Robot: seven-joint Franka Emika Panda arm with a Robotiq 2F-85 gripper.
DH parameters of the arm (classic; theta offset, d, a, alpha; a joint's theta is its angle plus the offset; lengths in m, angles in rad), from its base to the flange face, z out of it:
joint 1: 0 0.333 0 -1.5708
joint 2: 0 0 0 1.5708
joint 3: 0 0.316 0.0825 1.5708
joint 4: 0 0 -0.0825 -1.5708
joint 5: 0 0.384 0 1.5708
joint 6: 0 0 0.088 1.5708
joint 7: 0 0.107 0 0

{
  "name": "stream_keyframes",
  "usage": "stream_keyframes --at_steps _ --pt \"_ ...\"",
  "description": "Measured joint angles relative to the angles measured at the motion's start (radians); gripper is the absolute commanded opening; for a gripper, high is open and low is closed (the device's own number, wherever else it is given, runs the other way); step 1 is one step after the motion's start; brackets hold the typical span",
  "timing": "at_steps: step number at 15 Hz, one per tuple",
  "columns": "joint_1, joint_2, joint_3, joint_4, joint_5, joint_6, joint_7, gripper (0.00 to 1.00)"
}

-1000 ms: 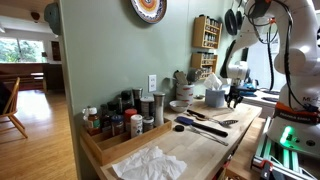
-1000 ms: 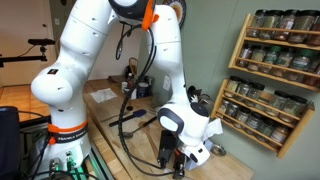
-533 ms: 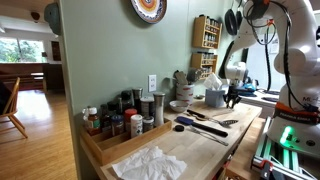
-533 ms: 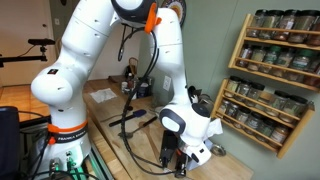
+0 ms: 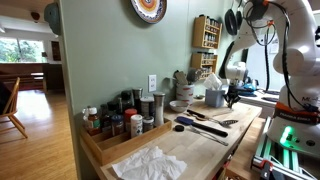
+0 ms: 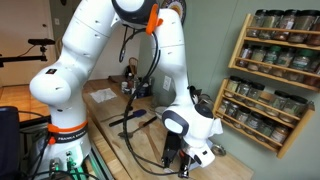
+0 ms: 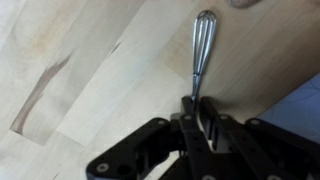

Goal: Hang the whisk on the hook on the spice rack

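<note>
The whisk (image 7: 199, 55) lies flat on the counter (image 7: 90, 60). Its handle end sits between the fingertips of the pincer (image 7: 197, 112), and its wire head points straight away from them. The pincer stands narrow about the handle; a firm clamp cannot be confirmed. The step in hand appears to be the grasp. The next move calls for a secure grip, a lift, and a carry to the spice rack (image 6: 270, 80), mounted above and well apart from the pincer. Its hook is not discernible.
</note>
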Motion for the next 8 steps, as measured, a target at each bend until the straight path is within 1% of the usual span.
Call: stream_keyframes --at_steps 1,2,3,5,8 --pt "-0.003 0.003 0.000 0.003 -0.007 0.000 0.011 0.03" --pt "-0.007 0.005 0.000 0.004 -0.017 0.001 0.020 0.00" --pt "-0.010 0.006 -0.001 0.005 -0.028 0.002 0.028 0.02" --pt "-0.022 0.004 -0.003 0.006 -0.049 0.002 0.035 0.02" --pt "-0.061 -0.029 -0.006 0.001 -0.076 0.000 0.017 0.02"
